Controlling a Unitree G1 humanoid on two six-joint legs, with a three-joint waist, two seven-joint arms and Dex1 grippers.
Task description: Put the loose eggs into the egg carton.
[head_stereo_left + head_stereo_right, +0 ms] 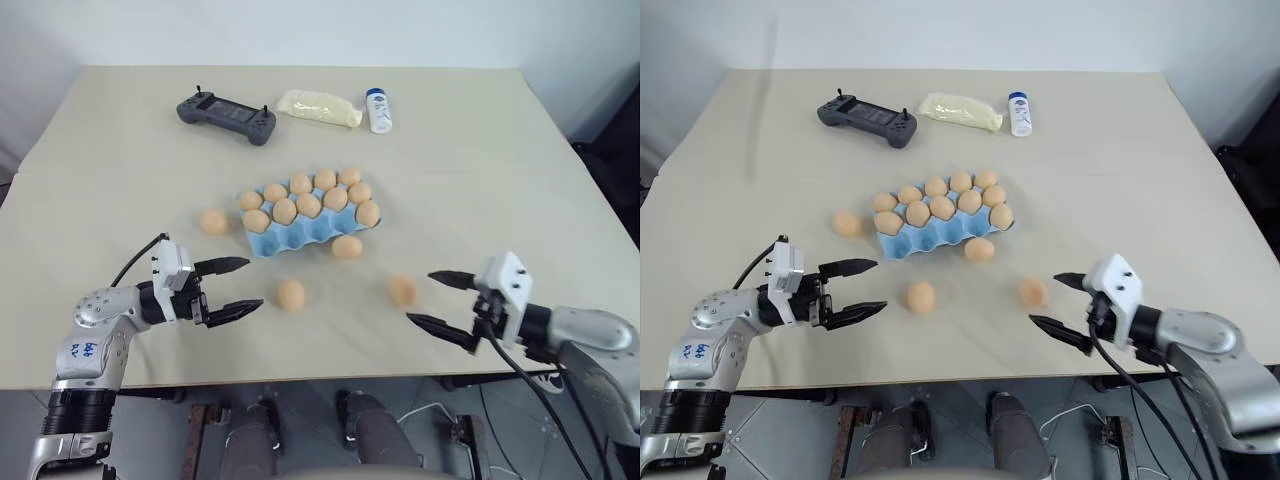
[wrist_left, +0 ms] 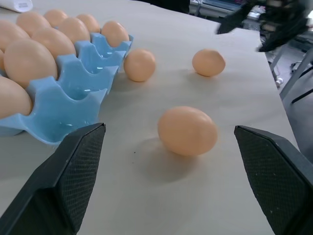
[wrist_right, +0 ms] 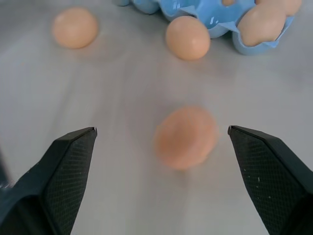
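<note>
The left gripper (image 1: 234, 287) reaches in from the near left edge of the beige tabletop (image 1: 480, 190), held about level and aimed to the right, its two black fingers spread wide with nothing between them. A smooth tan-orange loose egg (image 1: 291, 294) lies on the table just beyond its fingertips, apart from them. The right gripper (image 1: 440, 299) comes in from the near right, tilted slightly downward and aimed to the left, its fingers likewise spread and empty. A second loose egg (image 1: 402, 290), blurred, lies just to the left of its tips.

The left forearm carries small blue handwriting (image 1: 86, 349) that is too small to read. The white bottle with a blue cap (image 1: 378, 110) at the far side has a blue label, also unreadable.

The light blue moulded egg carton (image 1: 300, 232) sits mid-table, its two far rows holding eggs and the near row of cups bare except for an egg at its right end. A third loose egg (image 1: 346, 246) rests against the carton's near right side, and a fourth (image 1: 213, 221) lies just left of the carton. Far left of the carton lies a black handheld controller (image 1: 226, 117), with a pale yellow plastic bag (image 1: 318, 108) between it and the bottle.
</note>
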